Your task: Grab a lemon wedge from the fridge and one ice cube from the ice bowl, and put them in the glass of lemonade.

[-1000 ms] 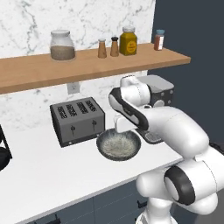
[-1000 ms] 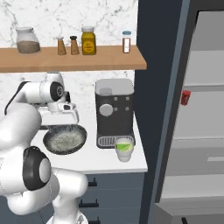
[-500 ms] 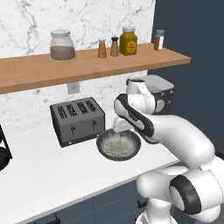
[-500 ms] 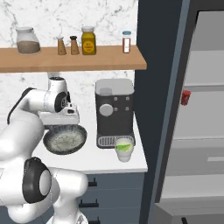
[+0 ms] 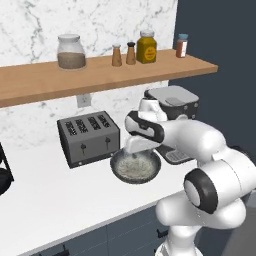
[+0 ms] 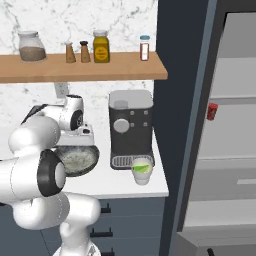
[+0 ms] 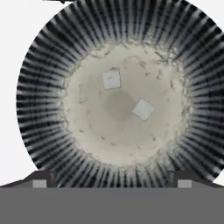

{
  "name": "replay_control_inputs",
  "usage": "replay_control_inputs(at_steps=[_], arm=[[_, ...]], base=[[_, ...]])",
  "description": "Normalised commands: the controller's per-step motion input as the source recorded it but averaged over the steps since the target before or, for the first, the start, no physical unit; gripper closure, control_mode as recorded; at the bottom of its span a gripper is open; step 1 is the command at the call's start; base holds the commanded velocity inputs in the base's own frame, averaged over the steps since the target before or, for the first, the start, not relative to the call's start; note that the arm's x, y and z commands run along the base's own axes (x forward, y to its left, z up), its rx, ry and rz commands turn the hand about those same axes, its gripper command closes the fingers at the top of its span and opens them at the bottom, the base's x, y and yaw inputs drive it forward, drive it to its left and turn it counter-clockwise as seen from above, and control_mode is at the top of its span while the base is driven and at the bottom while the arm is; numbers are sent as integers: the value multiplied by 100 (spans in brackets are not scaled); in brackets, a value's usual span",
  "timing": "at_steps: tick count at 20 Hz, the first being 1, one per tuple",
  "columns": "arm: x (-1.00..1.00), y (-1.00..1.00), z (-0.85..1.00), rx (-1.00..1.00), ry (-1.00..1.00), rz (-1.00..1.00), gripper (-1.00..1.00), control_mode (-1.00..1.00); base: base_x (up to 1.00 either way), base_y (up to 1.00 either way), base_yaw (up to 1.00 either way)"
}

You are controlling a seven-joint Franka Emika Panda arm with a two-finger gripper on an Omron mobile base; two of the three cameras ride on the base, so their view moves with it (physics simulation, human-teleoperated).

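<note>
The ice bowl (image 7: 39, 100), dark and ribbed with a speckled whitish floor, lies straight below my hand. Two pale ice cubes rest in it, one (image 7: 111, 79) near the middle and the other (image 7: 143, 109) beside it. My gripper (image 7: 112, 183) is open, and its fingertips (image 7: 40, 181) stand wide over the near rim with nothing between them. On the counter the bowl (image 5: 136, 169) sits in front of the toaster, with the gripper (image 5: 135, 148) just above it. The glass of lemonade (image 6: 142, 171) stands by the coffee machine with yellow-green showing at its top. The fridge (image 6: 230, 150) stands open on the right.
A dark toaster (image 5: 89, 137) stands left of the bowl and a coffee machine (image 6: 131, 127) right of it. Above both runs a wooden shelf (image 5: 100, 75) with jars and shakers. A small red item (image 6: 212, 111) sits in the fridge. Free white counter (image 5: 55, 195) lies front left.
The arm's elbow has swung right, toward the coffee machine. The hand has stayed over the bowl and sunk slightly. The jaws remain wide.
</note>
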Motion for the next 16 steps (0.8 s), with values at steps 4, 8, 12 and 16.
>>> replay_control_inputs(at_steps=[4, 8, 12, 16], arm=[[15, 17, -61, -1, 4, 1, -100, -100], [0, 4, -53, 0, 0, 4, -100, -100], [1, 0, -28, 0, -2, 1, -100, -100], [15, 5, -7, -4, 0, 0, -100, -100]], base=[[0, 0, 0], [0, 0, 0], [0, 0, 0], [0, 0, 0]])
